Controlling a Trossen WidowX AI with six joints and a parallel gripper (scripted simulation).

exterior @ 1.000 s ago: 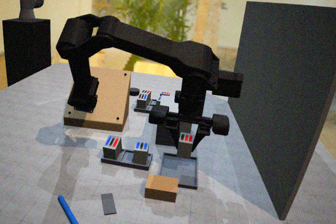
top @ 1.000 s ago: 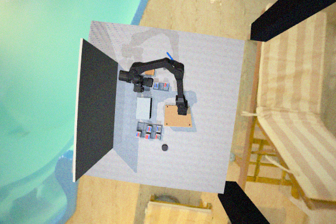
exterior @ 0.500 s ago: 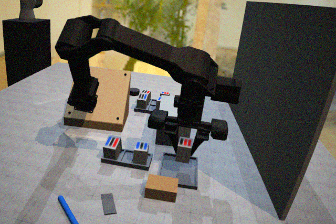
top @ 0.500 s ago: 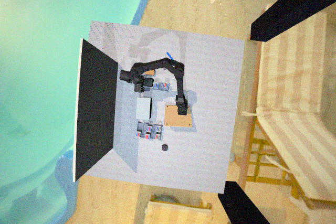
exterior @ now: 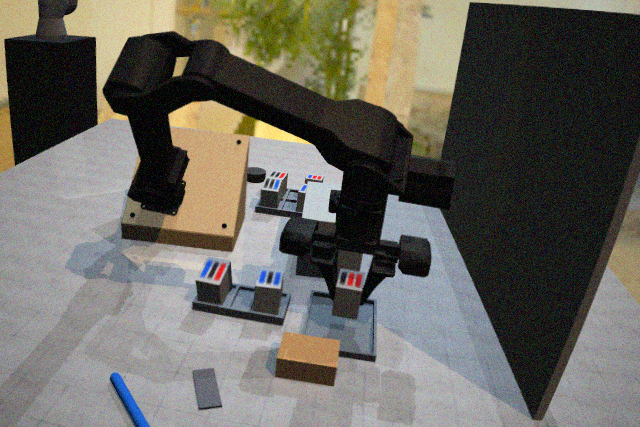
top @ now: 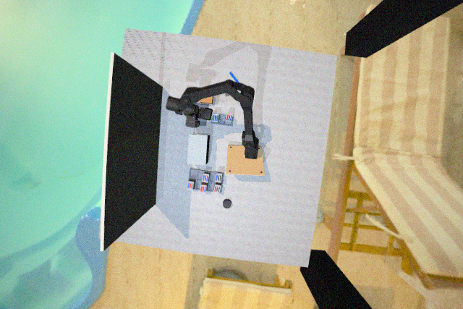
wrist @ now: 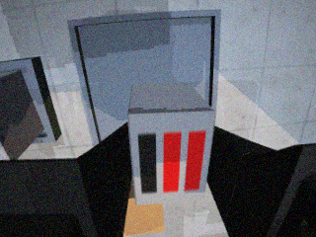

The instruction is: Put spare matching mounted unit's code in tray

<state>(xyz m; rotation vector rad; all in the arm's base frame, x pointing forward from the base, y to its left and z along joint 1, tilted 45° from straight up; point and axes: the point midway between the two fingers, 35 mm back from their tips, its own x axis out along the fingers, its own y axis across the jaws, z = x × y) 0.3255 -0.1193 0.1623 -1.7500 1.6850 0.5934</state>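
Sunlit planting and pale walls blur across the top of the exterior view, behind a grey tabletop (top: 291, 200) (exterior: 67, 277). At centre right, the pincer (top: 193, 120) (exterior: 350, 295) (wrist: 163, 127) points down, pinching the spare block (exterior: 346, 299) (wrist: 172, 120) by two opposite sides, with its black, red and red stripes facing up. It looks stiff and fairly light, a boxy thing that should not squash; smooth walls might slip if gripped only near the top. The flat sides, square to the fingers, seem the right hold, leaving the striped end untouched

Relative to the pincer, the block lies between the fingertips and reaches below them, roughly upright. Beneath it spreads the tray (exterior: 375, 329) (wrist: 217, 59), lower right of centre in the exterior view; I cannot tell whether the base touches its floor. A tan box (top: 206, 100) (exterior: 307, 358) (wrist: 144, 217) sits beside the near rim. Farther left stands a two-spare holder (top: 223, 124) (exterior: 237, 310) (wrist: 46, 104). The mounted unit's printed code is not readable here, so the match stays unconfirmed
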